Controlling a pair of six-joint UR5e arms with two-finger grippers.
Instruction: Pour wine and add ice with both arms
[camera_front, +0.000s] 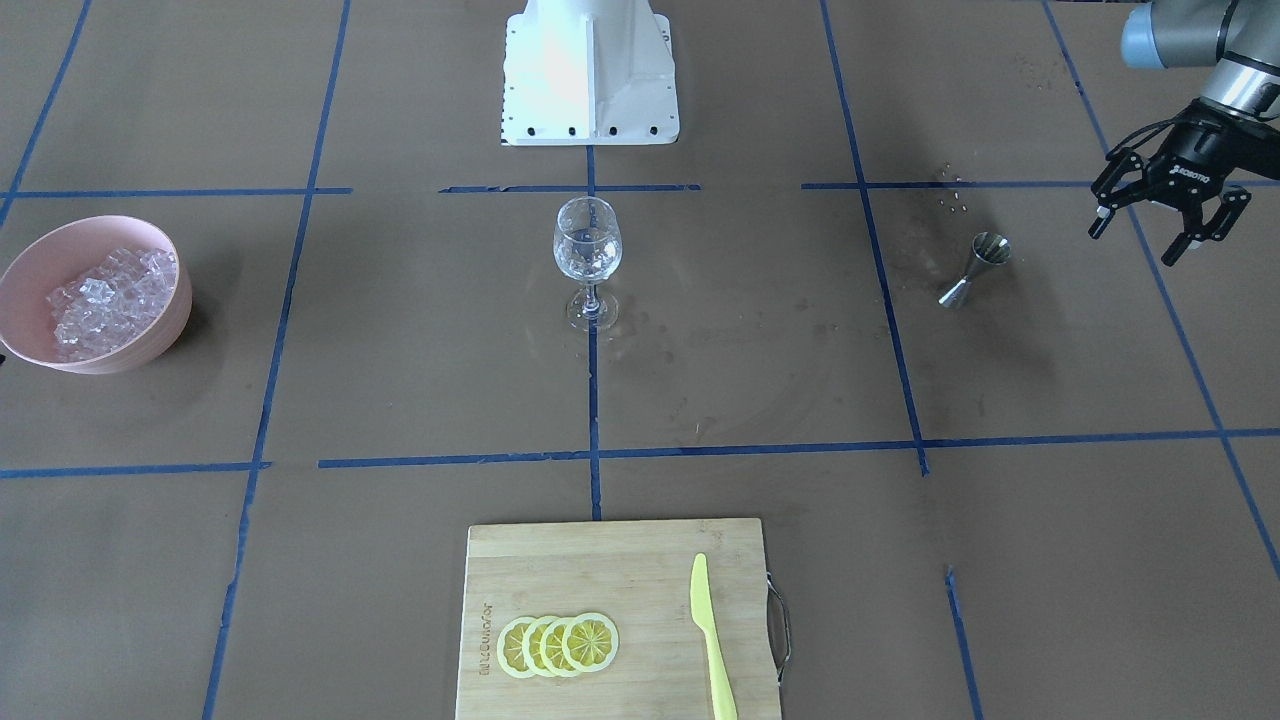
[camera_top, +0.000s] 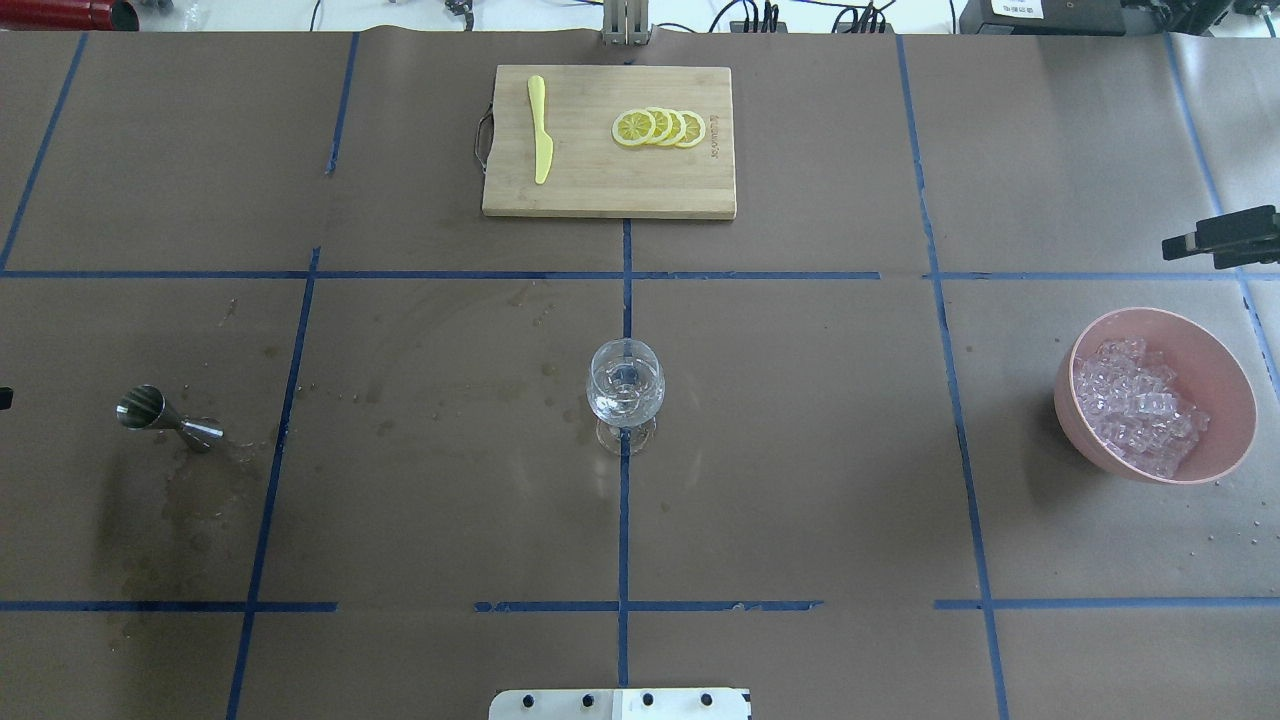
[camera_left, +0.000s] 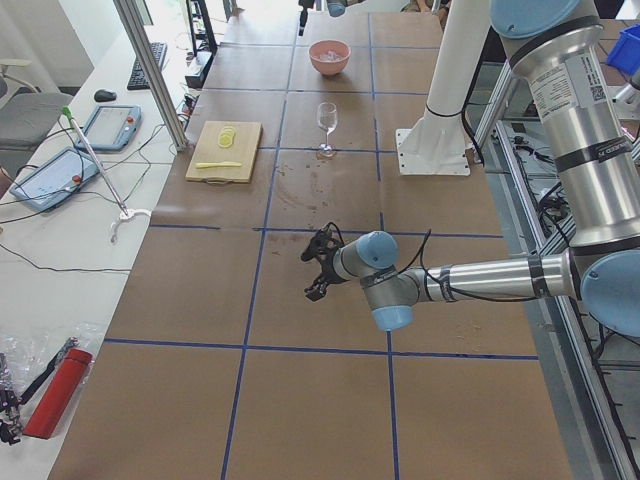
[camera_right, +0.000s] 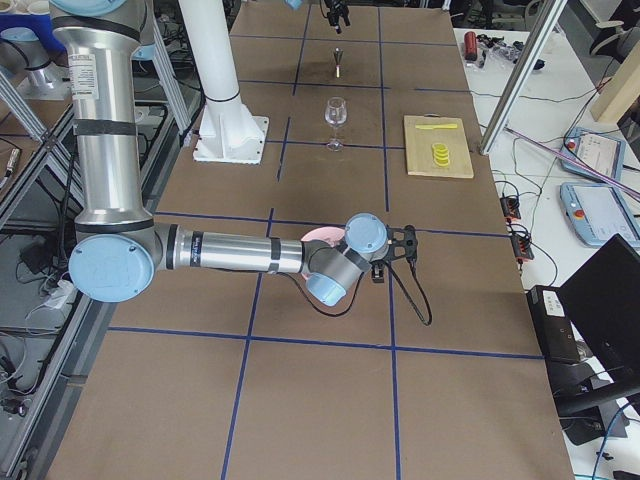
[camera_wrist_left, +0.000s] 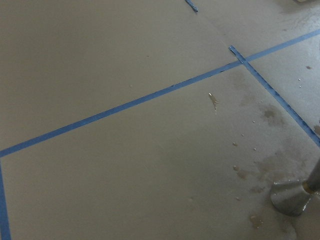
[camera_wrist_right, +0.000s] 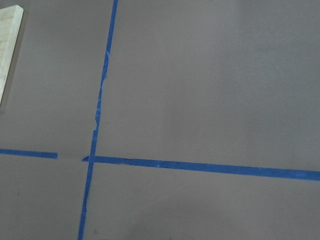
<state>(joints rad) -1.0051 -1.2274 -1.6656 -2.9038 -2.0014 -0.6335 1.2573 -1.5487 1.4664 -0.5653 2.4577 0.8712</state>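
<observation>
Wine: at most you get a little near-colourless liquid low in the glass. It is hard to confirm. The glass stands upright mid-table on a blue tape line.

Ice: clear cubes heaped in the pink bowl, well off to the robot's right of the glass.

Left claw: fingers spread wide, nothing in them. It hangs above the table, near the steel measuring cup but apart from it. The cup stands upright, with wet blotches on the paper around it. Your left wrist view catches only its foot.

Right claw: low over the table near the bowl. It is open, though you can't tell from these views how far, and nothing shows in it. Its wrist view gives only tape lines and a corner of the board.

Far side from the robot: cutting board with four overlapping lemon slices and a yellow knife lying flat, apart from the slices. White pedestal sits behind the glass.
</observation>
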